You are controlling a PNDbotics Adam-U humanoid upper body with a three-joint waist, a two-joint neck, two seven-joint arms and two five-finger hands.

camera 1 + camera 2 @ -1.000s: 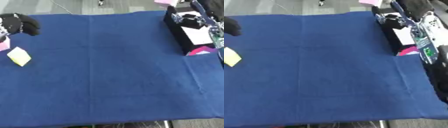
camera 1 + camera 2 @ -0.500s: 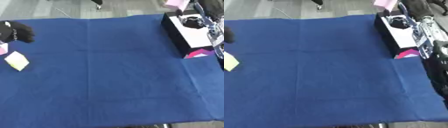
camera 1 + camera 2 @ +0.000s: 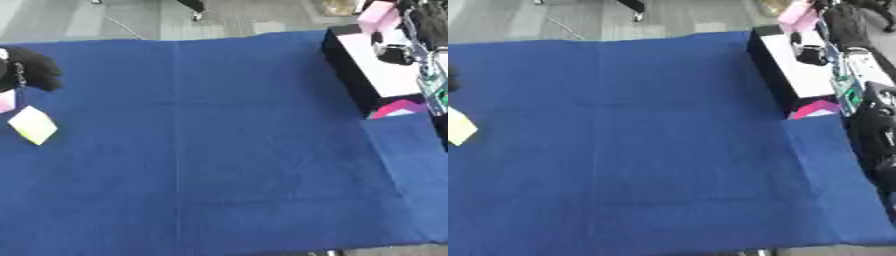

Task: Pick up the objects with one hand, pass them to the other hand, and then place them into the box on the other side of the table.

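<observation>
A pale yellow block [image 3: 32, 125] lies on the blue cloth near the left edge, with a pink piece [image 3: 4, 100] just beyond it at the picture's border. My left hand [image 3: 31, 71], a black rounded shape, hangs just behind these two and touches neither that I can see. On the right stands the box [image 3: 346, 70], black-walled with a white inside. A magenta pattern is printed on its near side. A light pink block [image 3: 378, 15] shows at its far end, close to my right hand [image 3: 847, 21], which is dark and indistinct.
My right arm [image 3: 852, 87], silver and green with black parts, runs along the right edge over the box. The small black thing [image 3: 394, 54] over the box is part of my right hand. The blue cloth [image 3: 210, 150] covers the whole table; grey floor lies beyond its far edge.
The whole picture has shifted downward, so the camera has tilted. My left hand sits slightly nearer the yellow block than one second ago. The blocks have not moved on the cloth.
</observation>
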